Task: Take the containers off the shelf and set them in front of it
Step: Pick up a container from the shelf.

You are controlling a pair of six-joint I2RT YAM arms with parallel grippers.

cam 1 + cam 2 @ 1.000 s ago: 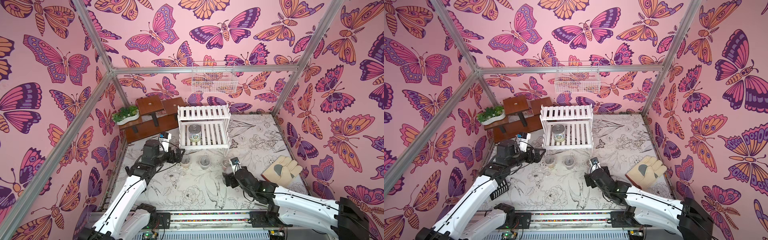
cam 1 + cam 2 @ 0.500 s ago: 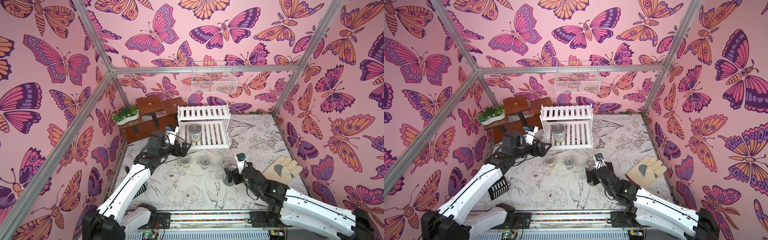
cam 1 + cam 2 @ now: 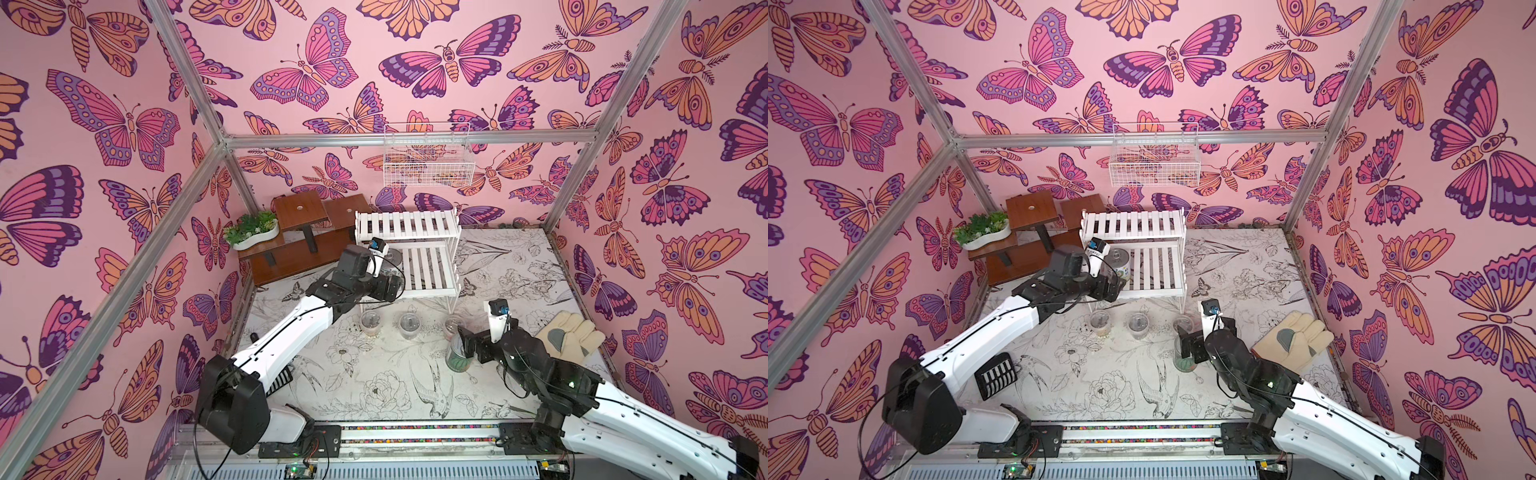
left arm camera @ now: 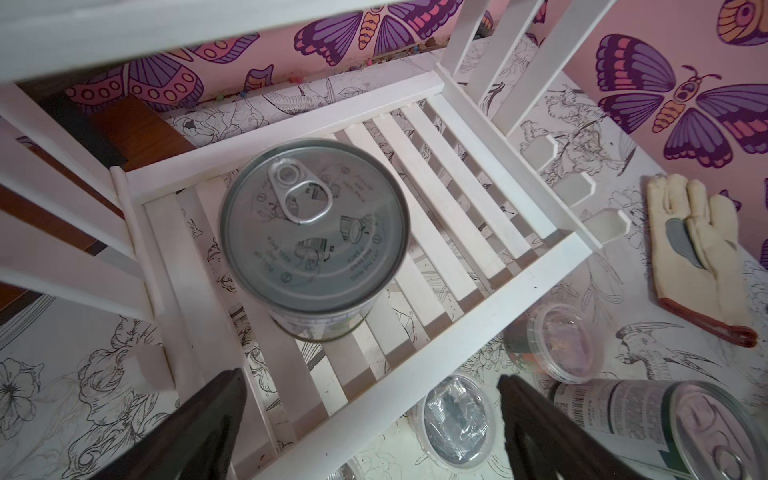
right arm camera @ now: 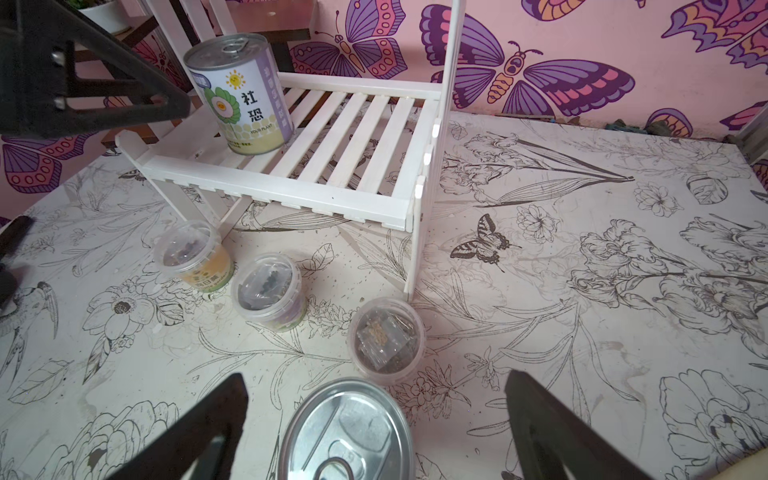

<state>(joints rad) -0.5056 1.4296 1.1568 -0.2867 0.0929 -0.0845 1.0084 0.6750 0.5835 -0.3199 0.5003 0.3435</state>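
The left arm stretches forward to the shelf (image 3: 405, 226), its wrist bent in over the lower tier. The left gripper (image 4: 370, 378) is spread wide just in front of that tier's front rail and holds nothing. The white-green can (image 4: 313, 224) stands upright on the slats beyond the fingertips, apart from them. The right arm lies low, well in front of the shelf. The right gripper (image 5: 376, 376) is also wide apart, its fingers higher than the watermelon can (image 5: 347, 432) and clear of it (no contact shows). That can stands on the tabletop (image 5: 540, 249).

In front of the shelf three cups sit in a row: the yellow cup (image 5: 191, 257), the dark cup (image 5: 268, 291) and the third cup (image 5: 384, 338), which is nearest the watermelon can. The tabletop is white with black line drawings of flowers and birds, and the walls are pink with butterflies. A glove (image 3: 569, 336) lies off to one side of the shelf. A brown stand (image 3: 299, 208) with a planter (image 3: 253, 232) is on the other side.

In both top views the left wrist covers part of the white-green can. The right gripper hides part of the watermelon can, whose lid is cut off in the right wrist view. The third cup's contents are hard to make out.
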